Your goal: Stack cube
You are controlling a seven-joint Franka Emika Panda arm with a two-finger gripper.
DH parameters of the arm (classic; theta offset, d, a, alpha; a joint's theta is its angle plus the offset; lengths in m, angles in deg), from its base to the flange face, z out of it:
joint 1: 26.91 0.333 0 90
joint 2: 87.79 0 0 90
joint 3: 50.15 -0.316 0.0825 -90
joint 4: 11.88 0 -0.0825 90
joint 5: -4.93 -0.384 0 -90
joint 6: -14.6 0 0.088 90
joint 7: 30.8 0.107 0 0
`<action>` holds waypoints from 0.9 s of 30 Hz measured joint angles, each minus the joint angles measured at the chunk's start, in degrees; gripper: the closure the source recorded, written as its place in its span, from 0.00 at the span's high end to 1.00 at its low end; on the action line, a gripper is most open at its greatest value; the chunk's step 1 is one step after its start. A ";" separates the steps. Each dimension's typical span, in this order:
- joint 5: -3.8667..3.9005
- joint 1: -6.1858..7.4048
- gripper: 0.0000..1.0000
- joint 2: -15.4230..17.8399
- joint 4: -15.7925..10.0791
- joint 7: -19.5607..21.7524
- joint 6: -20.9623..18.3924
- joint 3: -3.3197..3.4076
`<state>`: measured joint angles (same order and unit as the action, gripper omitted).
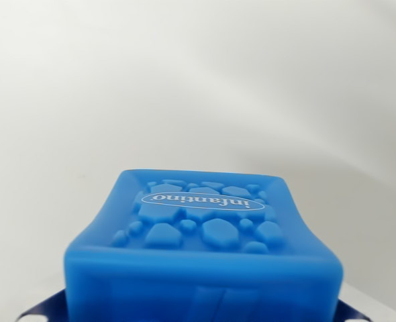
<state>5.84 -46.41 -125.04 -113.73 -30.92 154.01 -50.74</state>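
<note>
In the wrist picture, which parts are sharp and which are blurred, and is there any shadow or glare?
Wrist view: the blue cube is sharp on its raised top with the upside-down "infantino" logo, softer at its near edge; the pale surface behind is featureless, with a soft grey shadow at right; no harsh glare.

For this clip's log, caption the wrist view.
Blue Infantino cube fills the lower frame against a plain white surface.

Blue soft-looking cube filling lower centre of wrist view, upper face recessed with raised pebble relief and a white oval "infantino" label reading upside down, near face with moulded grooves, bottom edge cut off by frame
</note>
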 joint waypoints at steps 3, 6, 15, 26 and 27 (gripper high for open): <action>-0.01 0.40 0.00 0.12 -0.31 1.13 0.00 0.00; -0.04 1.02 0.00 0.19 -0.59 2.71 0.00 -0.01; -0.18 2.46 0.00 1.49 -1.81 7.31 0.00 0.00; -0.21 4.20 0.00 2.63 -2.93 12.89 0.00 0.02; -0.21 4.38 0.00 2.76 -3.04 13.47 0.00 0.02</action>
<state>5.63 -42.03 -122.27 -116.77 -17.44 154.01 -50.72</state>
